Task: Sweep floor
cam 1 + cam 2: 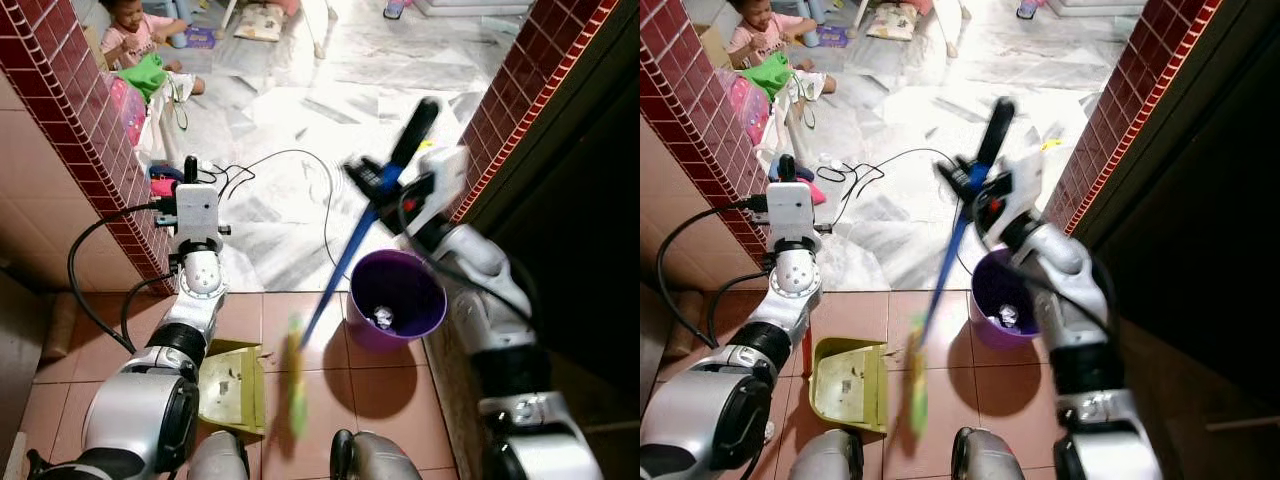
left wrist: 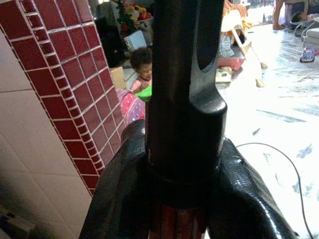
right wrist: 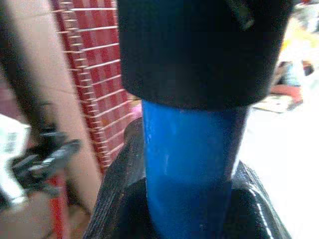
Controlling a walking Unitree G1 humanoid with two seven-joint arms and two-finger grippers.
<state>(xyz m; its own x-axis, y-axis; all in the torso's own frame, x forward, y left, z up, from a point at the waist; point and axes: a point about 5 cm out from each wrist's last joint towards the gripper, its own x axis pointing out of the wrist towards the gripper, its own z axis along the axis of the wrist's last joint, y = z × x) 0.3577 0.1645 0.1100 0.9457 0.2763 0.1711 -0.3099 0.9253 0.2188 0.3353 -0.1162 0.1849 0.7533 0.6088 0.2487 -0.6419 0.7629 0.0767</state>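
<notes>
The right claw is clenched tight around the blue handle of the broom, just under its black top end. In the right wrist view the blue stick sits snug between the two black fingers. The broom is long and thin, and it leans. Its top is up by the right claw, and it slants down and toward the robot's left to the yellow-green brush head, which is blurry, so I cannot tell if it touches the floor. The brush head is just beside the green dustpan, on the side nearer the purple bin. The dustpan lies on the red floor tiles, close to the robot's feet, and a few crumbs sit in it. The left claw is closed around the top of a dark upright stick, which looks like the dustpan's handle, though the arm hides most of it. The purple bin stands near the wall on the right side and has some crumpled trash in it. I think the next move turns on pushing the brush sideways into the dustpan's open mouth. Farther off, on the white marble floor, a child sits near some black cables.
</notes>
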